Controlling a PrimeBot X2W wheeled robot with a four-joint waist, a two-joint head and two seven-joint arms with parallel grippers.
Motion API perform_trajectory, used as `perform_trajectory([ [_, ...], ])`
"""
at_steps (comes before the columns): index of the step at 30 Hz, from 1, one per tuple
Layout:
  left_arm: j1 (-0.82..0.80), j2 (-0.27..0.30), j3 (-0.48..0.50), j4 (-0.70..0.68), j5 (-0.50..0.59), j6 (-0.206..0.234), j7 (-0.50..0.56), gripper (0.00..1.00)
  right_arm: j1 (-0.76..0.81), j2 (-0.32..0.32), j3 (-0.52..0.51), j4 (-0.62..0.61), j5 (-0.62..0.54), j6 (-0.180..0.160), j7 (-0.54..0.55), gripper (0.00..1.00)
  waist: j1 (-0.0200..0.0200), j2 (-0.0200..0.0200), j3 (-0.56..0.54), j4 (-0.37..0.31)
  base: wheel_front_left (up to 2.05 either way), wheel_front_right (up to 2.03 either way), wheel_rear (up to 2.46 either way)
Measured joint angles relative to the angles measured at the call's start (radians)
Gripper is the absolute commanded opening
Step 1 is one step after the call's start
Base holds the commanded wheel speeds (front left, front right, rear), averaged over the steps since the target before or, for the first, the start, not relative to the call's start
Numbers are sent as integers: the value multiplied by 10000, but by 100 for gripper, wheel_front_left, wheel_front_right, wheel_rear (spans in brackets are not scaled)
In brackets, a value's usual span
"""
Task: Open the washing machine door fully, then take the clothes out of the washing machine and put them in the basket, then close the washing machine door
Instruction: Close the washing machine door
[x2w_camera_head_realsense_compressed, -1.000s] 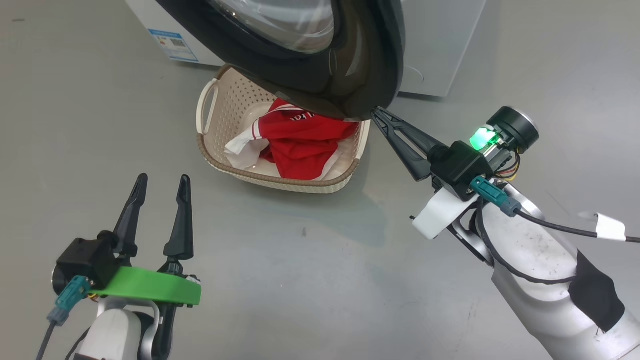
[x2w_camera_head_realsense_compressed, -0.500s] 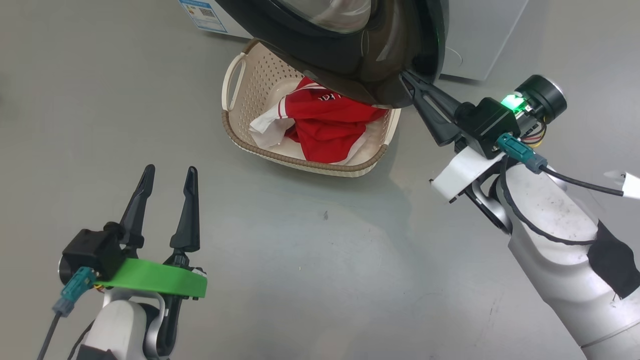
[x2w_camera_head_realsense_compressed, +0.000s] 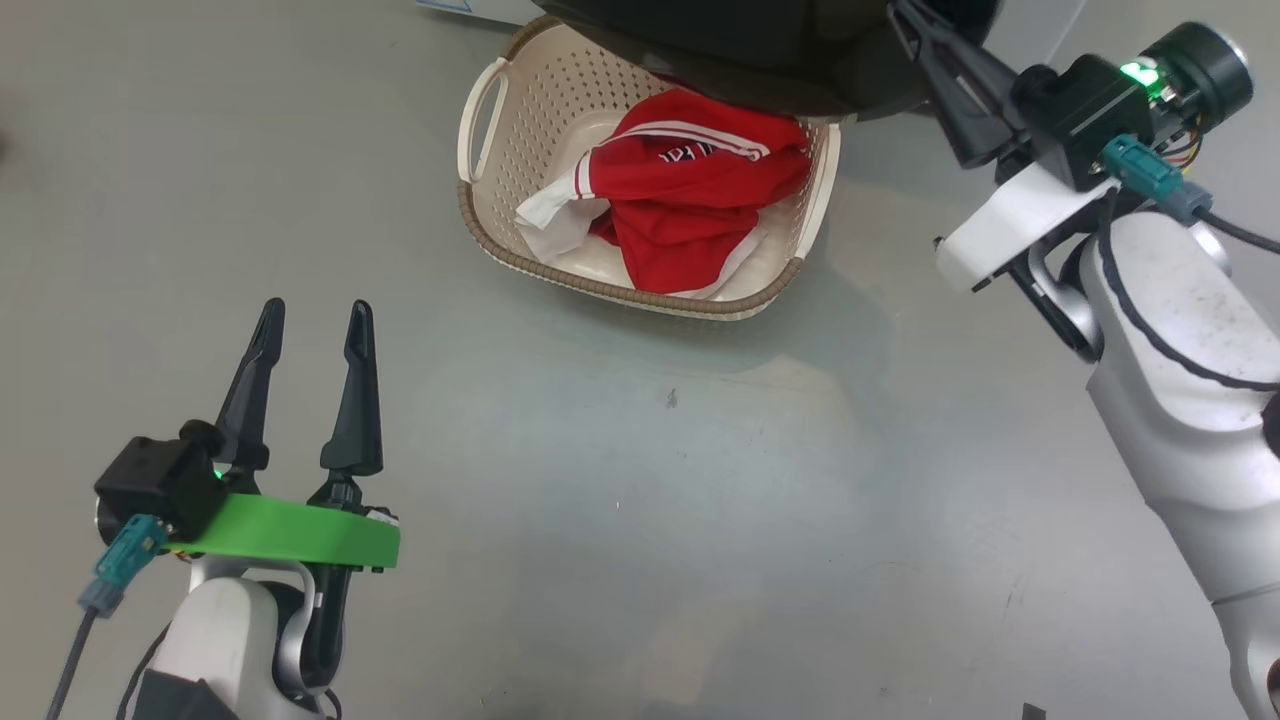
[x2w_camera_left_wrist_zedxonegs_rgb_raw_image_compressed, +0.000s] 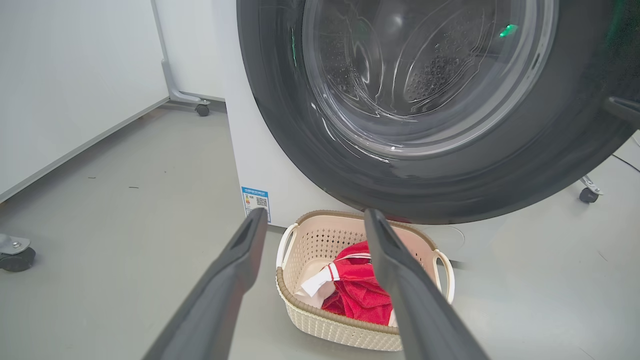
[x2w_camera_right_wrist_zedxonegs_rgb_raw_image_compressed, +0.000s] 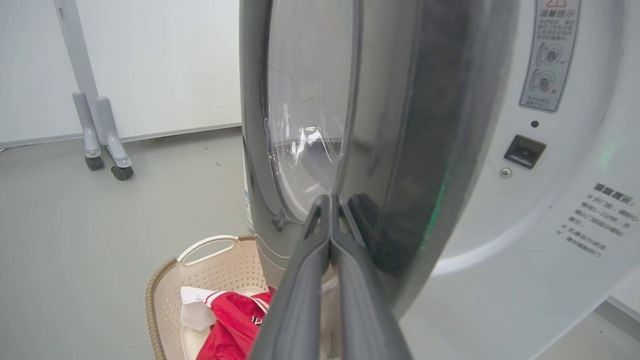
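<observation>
Grey floor (x2w_camera_head_realsense_compressed: 640, 520) spreads below us; lower left, our left gripper (x2w_camera_head_realsense_compressed: 316, 308) hangs spread, empty. Upper centre, the basket (x2w_camera_head_realsense_compressed: 600, 287) holds the clothes (x2w_camera_head_realsense_compressed: 700, 190). Upper right, our right gripper (x2w_camera_head_realsense_compressed: 900, 12), pinched shut on nothing, sits at the rim of the ajar washing machine door (x2w_camera_head_realsense_compressed: 720, 35).

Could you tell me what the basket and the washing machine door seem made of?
The basket: likely matte cream plastic, given its regular moulded holes. The washing machine door: glossy black rim, probably plastic; clear, reflective window, glass or plastic.
</observation>
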Motion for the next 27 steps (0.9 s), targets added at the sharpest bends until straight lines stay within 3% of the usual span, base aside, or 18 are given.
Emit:
perform_trajectory([
  [15, -633, -198, -81, -150, -800, -2, 0, 100, -2085, -514, -660, 631, -36, -119, 453, 0, 0, 0, 964, 343, 0, 0, 0],
  [27, -875, -255, -376, -23, -907, -2, 0, 100, -3364, -633, -1133, 1308, -119, -650, 654, 0, 1, 0, 1505, 724, 0, 0, 0],
])
